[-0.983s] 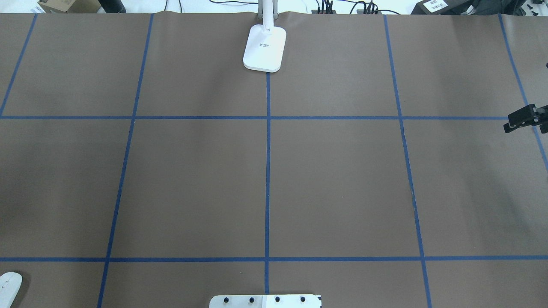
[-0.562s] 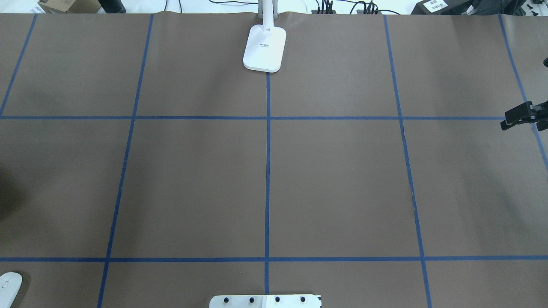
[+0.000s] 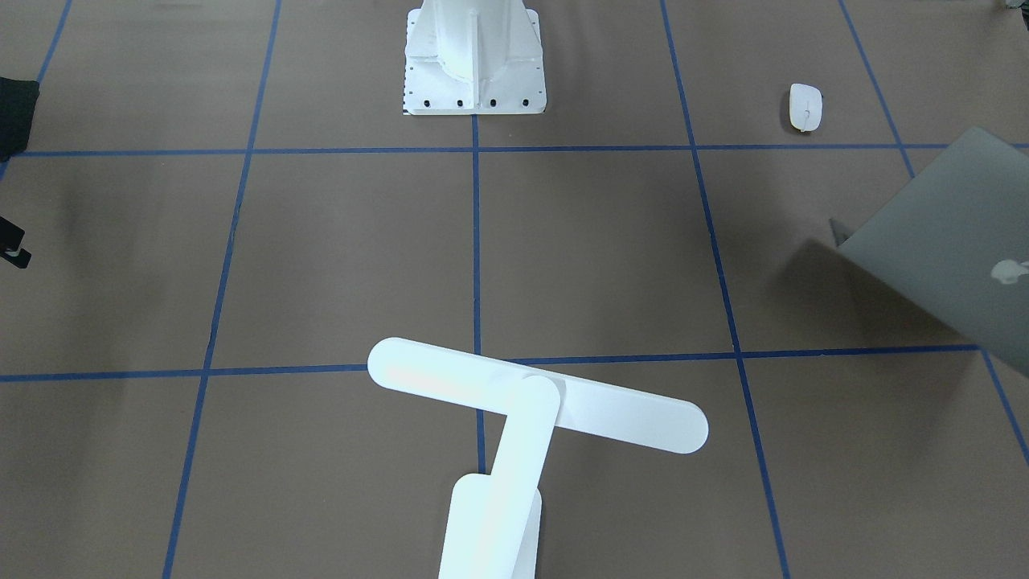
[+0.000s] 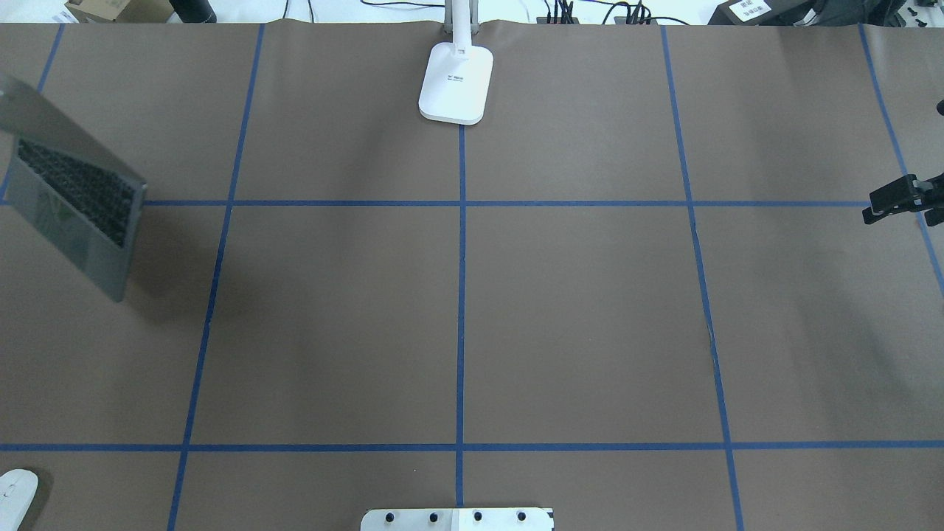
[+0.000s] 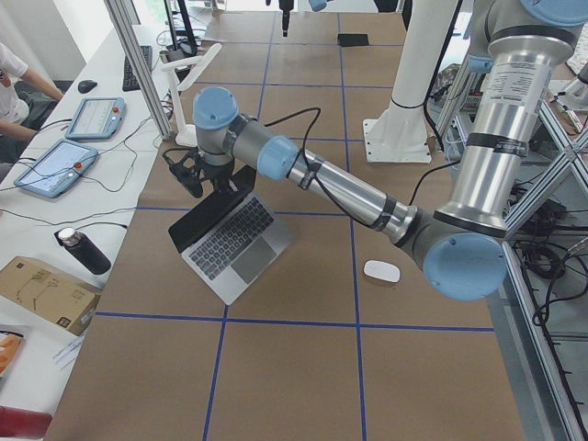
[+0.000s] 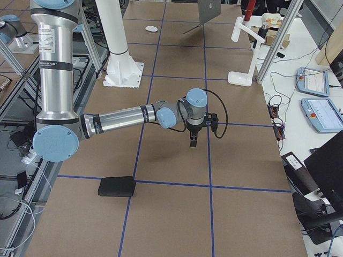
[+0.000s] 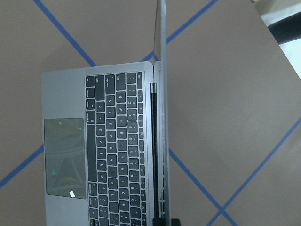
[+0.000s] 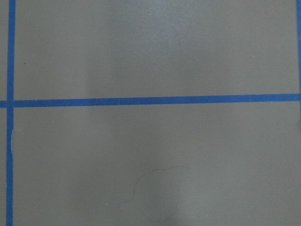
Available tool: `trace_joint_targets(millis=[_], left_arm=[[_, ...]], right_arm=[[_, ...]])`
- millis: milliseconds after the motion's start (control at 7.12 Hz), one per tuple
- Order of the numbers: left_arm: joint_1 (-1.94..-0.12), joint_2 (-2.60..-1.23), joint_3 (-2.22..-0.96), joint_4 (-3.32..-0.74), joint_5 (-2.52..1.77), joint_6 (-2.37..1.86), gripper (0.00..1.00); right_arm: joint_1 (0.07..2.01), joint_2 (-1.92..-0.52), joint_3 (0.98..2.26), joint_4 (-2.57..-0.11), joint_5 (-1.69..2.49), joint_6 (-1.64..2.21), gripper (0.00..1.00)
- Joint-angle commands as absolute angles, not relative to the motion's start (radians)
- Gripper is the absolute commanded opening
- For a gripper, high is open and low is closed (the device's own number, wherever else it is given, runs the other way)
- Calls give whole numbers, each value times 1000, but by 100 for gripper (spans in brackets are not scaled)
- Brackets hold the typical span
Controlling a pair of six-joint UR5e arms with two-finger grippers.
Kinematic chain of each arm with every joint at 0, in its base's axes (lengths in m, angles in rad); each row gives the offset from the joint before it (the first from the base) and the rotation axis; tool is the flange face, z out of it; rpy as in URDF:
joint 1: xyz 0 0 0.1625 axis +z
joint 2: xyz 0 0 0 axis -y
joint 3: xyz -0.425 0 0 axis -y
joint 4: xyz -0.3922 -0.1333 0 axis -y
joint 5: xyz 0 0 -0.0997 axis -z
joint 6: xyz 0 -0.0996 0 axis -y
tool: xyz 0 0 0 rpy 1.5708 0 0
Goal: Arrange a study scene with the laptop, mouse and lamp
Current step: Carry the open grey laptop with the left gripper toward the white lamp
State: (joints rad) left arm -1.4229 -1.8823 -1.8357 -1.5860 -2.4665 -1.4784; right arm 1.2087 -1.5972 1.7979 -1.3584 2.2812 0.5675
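The open grey laptop (image 4: pixel 74 199) hangs tilted at the table's left side, with its shadow cast beside it. Its lid (image 3: pixel 940 241) faces the front camera. My left gripper (image 5: pixel 200 182) is shut on the lid's top edge. In the left wrist view that edge runs down beside the laptop's keyboard (image 7: pixel 113 150) to a fingertip (image 7: pixel 169 222). The white mouse (image 4: pixel 15 495) lies at the near left corner, apart from the laptop. The white lamp (image 3: pixel 534 406) stands at the far middle edge on its base (image 4: pixel 456 82). My right gripper (image 4: pixel 894 200) hovers open and empty at the right edge.
The white bolted pedestal (image 3: pixel 474 56) stands at the near middle edge. A black mat (image 6: pixel 117 186) lies at the table's right end. A person, tablets and a bottle (image 5: pixel 83 250) are beside the far edge, off the table.
The laptop has come into the overhead view from the left edge, where only a shadow showed before. The right gripper shifted slightly up and left, then held still.
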Motion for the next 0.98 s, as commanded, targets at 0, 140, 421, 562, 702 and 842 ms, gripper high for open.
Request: trace_joint_targets(millis=[0, 140, 421, 562, 702, 842], left_arm=[[-1246, -2072, -1885, -1580, -2364, -1914, 0], [-1173, -2116, -1926, -1577, -2320, -2094, 0], [-946, -2184, -2014, -1509, -2133, -2337, 0], [-872, -2301, -2005, -1370, -2071, -2368, 0], [-815, -2348, -1994, -1333, -2009, -2409, 0], [-764, -2397, -1923, -1341, -1941, -2443, 0]], right_arm=[[1209, -1597, 1796, -1359, 2283, 568, 99], [1207, -1598, 1795, -1359, 2283, 568, 99], [1207, -1598, 1793, -1359, 2281, 572, 99], [1207, -1597, 1795, -1359, 2281, 575, 99], [1207, -1598, 1793, -1359, 2281, 575, 99], [1206, -1597, 1784, -1359, 2281, 575, 99]])
